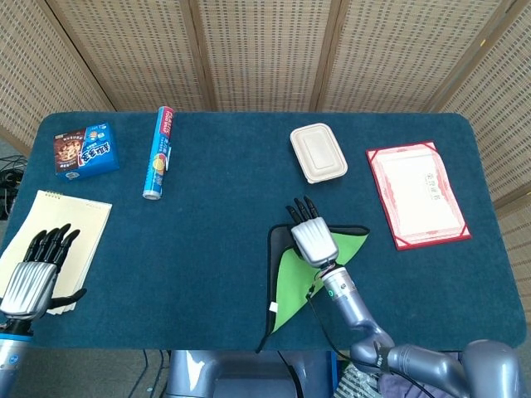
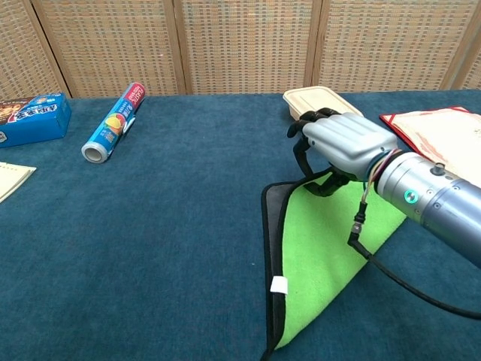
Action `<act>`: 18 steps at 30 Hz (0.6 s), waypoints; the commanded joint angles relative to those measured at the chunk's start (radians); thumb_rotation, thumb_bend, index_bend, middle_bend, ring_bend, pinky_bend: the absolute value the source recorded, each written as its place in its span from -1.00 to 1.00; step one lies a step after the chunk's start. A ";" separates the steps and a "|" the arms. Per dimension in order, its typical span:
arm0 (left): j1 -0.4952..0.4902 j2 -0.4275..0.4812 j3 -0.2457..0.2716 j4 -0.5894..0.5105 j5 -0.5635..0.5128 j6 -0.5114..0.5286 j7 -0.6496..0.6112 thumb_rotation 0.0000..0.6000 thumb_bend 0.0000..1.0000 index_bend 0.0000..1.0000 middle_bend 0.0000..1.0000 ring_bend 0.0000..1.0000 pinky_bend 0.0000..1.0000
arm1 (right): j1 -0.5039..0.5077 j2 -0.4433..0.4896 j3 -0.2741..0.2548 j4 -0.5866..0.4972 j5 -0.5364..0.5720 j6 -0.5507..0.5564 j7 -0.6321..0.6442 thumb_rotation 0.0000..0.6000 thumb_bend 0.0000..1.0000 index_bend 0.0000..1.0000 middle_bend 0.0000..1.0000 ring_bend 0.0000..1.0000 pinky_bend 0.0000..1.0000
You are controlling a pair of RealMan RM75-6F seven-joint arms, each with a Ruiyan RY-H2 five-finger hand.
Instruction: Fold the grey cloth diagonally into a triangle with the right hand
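Observation:
The cloth (image 1: 294, 286) lies near the table's front edge as a triangle, bright green face up with a dark grey border (image 2: 267, 248). Its square corner is at the upper left and its long edge slants from the upper right down to the front. My right hand (image 1: 314, 236) hovers palm down over the middle of the cloth's far edge, and its dark fingertips (image 2: 304, 139) point past that edge. The fingers are closed and I see the cloth's edge held in them. My left hand (image 1: 35, 269) hovers with fingers spread at the far left, away from the cloth.
A notepad (image 1: 83, 220) lies under the left hand. A biscuit box (image 1: 85, 151) and a blue tube (image 1: 158, 153) sit at the back left. A beige lidded container (image 1: 318, 152) stands just beyond the right hand, and a red-bordered certificate (image 1: 417, 195) lies to its right.

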 commanded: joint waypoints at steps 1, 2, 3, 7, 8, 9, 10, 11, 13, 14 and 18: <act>-0.001 -0.002 0.001 0.001 -0.001 -0.003 0.001 1.00 -0.77 -1.00 -1.00 -1.00 -1.00 | 0.007 -0.004 0.005 0.009 0.008 0.000 0.002 1.00 -0.04 0.34 -0.64 -1.00 -1.00; -0.002 -0.002 0.001 0.001 -0.001 -0.004 0.002 1.00 -0.77 -1.00 -1.00 -1.00 -1.00 | 0.010 -0.005 0.006 0.013 0.012 -0.001 0.002 1.00 -0.04 0.34 -0.64 -1.00 -1.00; -0.002 -0.002 0.001 0.001 -0.001 -0.004 0.003 1.00 -0.77 -1.00 -1.00 -1.00 -1.00 | 0.012 -0.006 0.006 0.015 0.014 -0.002 0.003 1.00 -0.04 0.34 -0.64 -1.00 -1.00; -0.002 -0.003 0.002 0.001 -0.002 -0.005 0.005 1.00 -0.77 -1.00 -1.00 -1.00 -1.00 | 0.020 -0.012 0.007 0.032 0.025 -0.008 0.007 1.00 -0.04 0.34 -0.64 -1.00 -1.00; -0.002 -0.003 0.002 0.001 -0.002 -0.004 0.004 1.00 -0.77 -1.00 -1.00 -1.00 -1.00 | 0.022 -0.014 0.006 0.037 0.028 -0.010 0.007 1.00 -0.04 0.34 -0.64 -1.00 -1.00; -0.002 -0.004 0.001 0.001 -0.002 -0.004 0.004 1.00 -0.77 -1.00 -1.00 -1.00 -1.00 | 0.023 -0.015 0.005 0.039 0.031 -0.010 0.009 1.00 -0.04 0.34 -0.64 -1.00 -1.00; -0.002 -0.003 0.001 0.001 -0.002 -0.004 0.004 1.00 -0.77 -1.00 -1.00 -1.00 -1.00 | 0.024 -0.016 0.003 0.041 0.032 -0.010 0.010 1.00 -0.04 0.34 -0.64 -1.00 -1.00; -0.002 -0.003 0.001 0.001 -0.002 -0.004 0.004 1.00 -0.77 -1.00 -1.00 -1.00 -1.00 | 0.025 -0.016 0.001 0.043 0.033 -0.009 0.011 1.00 -0.04 0.34 -0.64 -1.00 -1.00; -0.003 -0.004 0.003 0.002 -0.002 -0.007 0.005 1.00 -0.77 -1.00 -1.00 -1.00 -1.00 | 0.027 -0.018 0.000 0.047 0.036 -0.008 0.012 1.00 -0.04 0.34 -0.64 -1.00 -1.00; -0.003 -0.005 0.004 0.002 -0.001 -0.008 0.006 1.00 -0.77 -1.00 -1.00 -1.00 -1.00 | 0.029 -0.020 0.001 0.051 0.038 -0.008 0.012 1.00 -0.04 0.34 -0.64 -1.00 -1.00; -0.003 -0.005 0.005 0.001 0.002 -0.005 0.005 1.00 -0.77 -1.00 -1.00 -1.00 -1.00 | 0.037 -0.024 0.004 0.061 0.047 -0.011 0.014 1.00 -0.04 0.34 -0.63 -1.00 -1.00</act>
